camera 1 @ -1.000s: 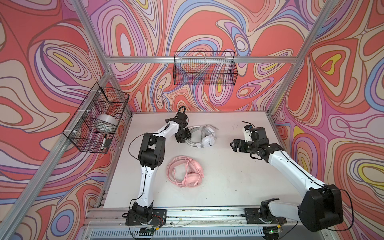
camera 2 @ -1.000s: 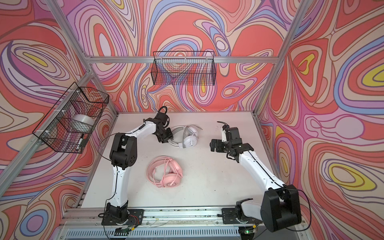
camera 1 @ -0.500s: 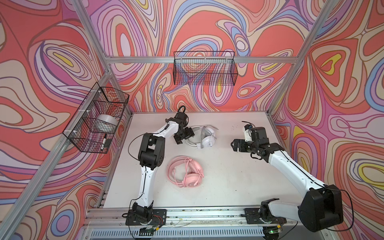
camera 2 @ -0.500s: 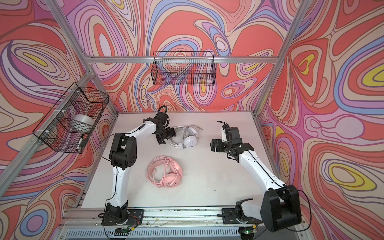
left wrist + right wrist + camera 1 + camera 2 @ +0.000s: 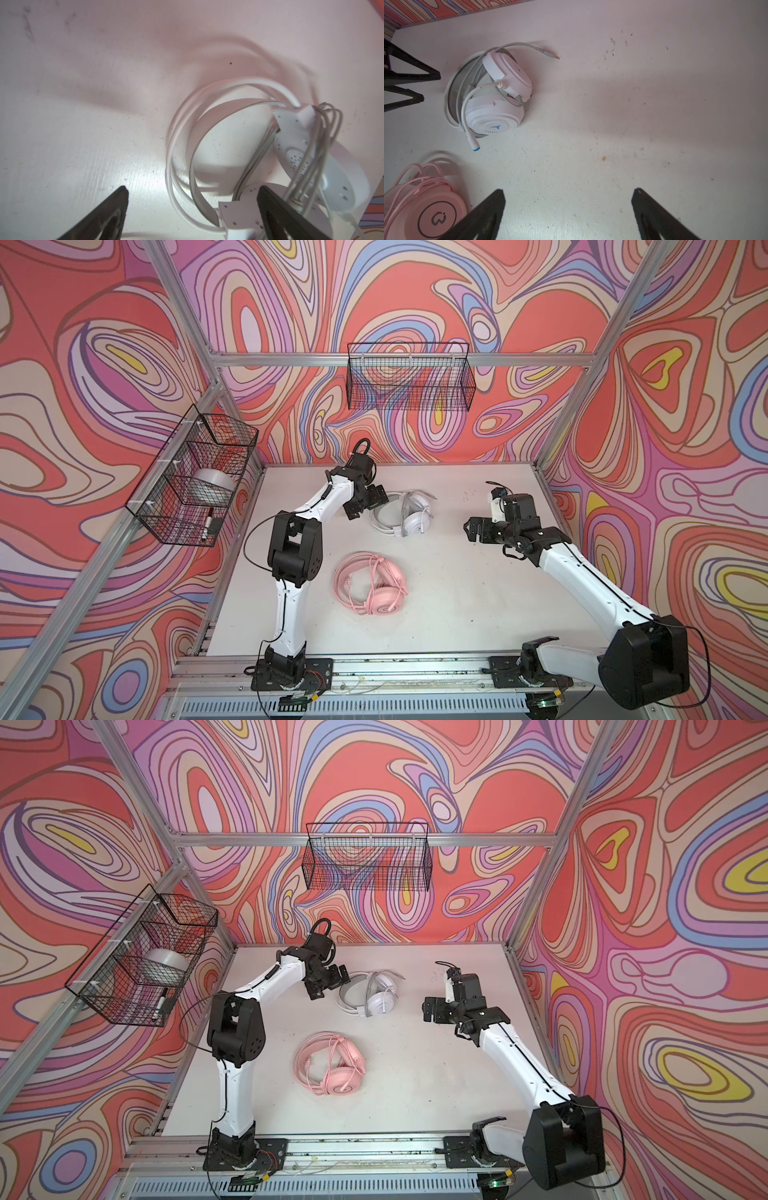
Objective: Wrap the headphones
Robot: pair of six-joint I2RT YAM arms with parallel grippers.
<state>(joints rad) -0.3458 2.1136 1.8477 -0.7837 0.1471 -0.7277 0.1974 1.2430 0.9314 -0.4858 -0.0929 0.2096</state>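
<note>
The white headphones (image 5: 405, 514) (image 5: 371, 997) lie at the back middle of the table, their grey cable (image 5: 475, 68) looped round the band and cups, plug end loose. My left gripper (image 5: 367, 503) (image 5: 328, 983) (image 5: 192, 189) stands open just left of them. The headband (image 5: 194, 178) passes between its fingers ungripped, and one finger (image 5: 270, 205) overlaps an ear cup. The pink headphones (image 5: 371, 585) (image 5: 331, 1065) (image 5: 421, 207) lie nearer the front, with their pink cable coiled over them. My right gripper (image 5: 468, 529) (image 5: 427, 1009) (image 5: 568, 192) hovers open and empty over bare table to the right.
A wire basket (image 5: 189, 485) on the left wall holds a tape roll (image 5: 214, 486) and a marker (image 5: 206, 523). Another wire basket (image 5: 409, 381) hangs on the back wall. The white table (image 5: 457, 597) is bounded by aluminium posts and a front rail (image 5: 415, 668).
My left gripper's jaws have opened beside the white headphones' band. The right arm and both headsets have stayed in place.
</note>
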